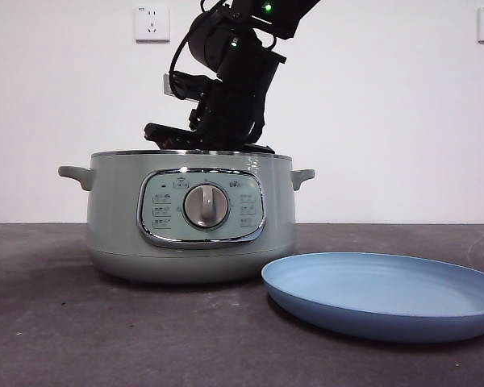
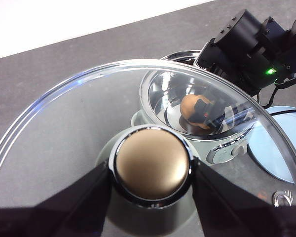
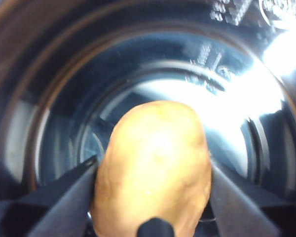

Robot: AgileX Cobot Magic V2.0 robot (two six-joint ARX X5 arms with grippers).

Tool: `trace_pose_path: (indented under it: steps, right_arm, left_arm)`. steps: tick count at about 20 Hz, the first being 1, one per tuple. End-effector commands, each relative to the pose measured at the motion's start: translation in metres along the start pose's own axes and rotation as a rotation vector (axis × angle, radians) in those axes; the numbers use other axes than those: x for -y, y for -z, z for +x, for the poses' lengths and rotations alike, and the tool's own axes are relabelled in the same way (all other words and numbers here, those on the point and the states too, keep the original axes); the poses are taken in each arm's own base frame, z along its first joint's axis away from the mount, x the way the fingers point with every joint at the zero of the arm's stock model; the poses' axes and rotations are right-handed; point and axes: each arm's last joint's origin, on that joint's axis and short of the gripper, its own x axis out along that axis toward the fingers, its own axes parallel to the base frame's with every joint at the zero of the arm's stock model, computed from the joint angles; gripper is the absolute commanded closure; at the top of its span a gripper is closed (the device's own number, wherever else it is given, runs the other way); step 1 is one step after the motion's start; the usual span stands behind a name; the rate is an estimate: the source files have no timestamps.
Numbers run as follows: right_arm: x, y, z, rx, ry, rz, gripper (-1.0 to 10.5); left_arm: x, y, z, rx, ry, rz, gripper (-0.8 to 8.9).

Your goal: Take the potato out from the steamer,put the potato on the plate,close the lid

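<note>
The pale green steamer [image 1: 189,242] stands open at mid table, also seen in the left wrist view [image 2: 227,148]. The orange-brown potato [image 3: 153,128] lies inside its shiny bowl [image 2: 193,107]. My right gripper [image 3: 153,162] reaches down into the pot [image 1: 226,133], its jaws pressed against both sides of the potato. Held in the air off to one side of the pot is the glass lid [image 2: 79,113], and my left gripper [image 2: 150,173] is shut on its golden-brown knob [image 2: 153,160]. The light-blue plate [image 1: 387,294] lies on the table right of the steamer, in front.
A dark grey table [image 1: 64,322] carries everything, with a white wall and two sockets [image 1: 152,22] behind. The right arm's black body [image 2: 251,44] hangs over the pot's rim.
</note>
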Motion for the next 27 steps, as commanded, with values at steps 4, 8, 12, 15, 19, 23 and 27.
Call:
trace_pose_path:
  steps: [4,8,12,15,19,23,27]
  right_arm:
    - [-0.005,-0.014,-0.054,0.102,0.001,-0.026,9.6]
    - [-0.003,-0.005,-0.181,0.170,0.026,-0.037,9.6]
    - [0.015,0.036,-0.258,0.118,0.141,0.030,9.6]
    - [0.024,0.069,-0.255,0.084,0.164,0.085,9.6]
    - [0.030,0.125,-0.211,0.060,0.172,0.160,9.6]
    - [0.031,0.168,-0.151,0.029,0.114,0.190,9.6]
    - [0.033,0.196,-0.105,0.023,0.090,0.235,9.6]
  left_arm:
    - [0.000,-0.009,-0.001,0.079,0.011,0.007,8.22]
    - [0.001,-0.022,0.014,0.121,0.104,0.014,8.22]
    - [0.001,-0.036,0.038,0.138,0.176,0.039,8.22]
    - [0.002,-0.041,0.051,0.134,0.218,0.047,8.22]
    - [0.002,-0.047,0.064,0.133,0.232,0.051,8.22]
    - [0.003,-0.049,0.076,0.112,0.244,0.054,8.22]
    - [0.007,-0.052,0.084,0.106,0.259,0.086,8.22]
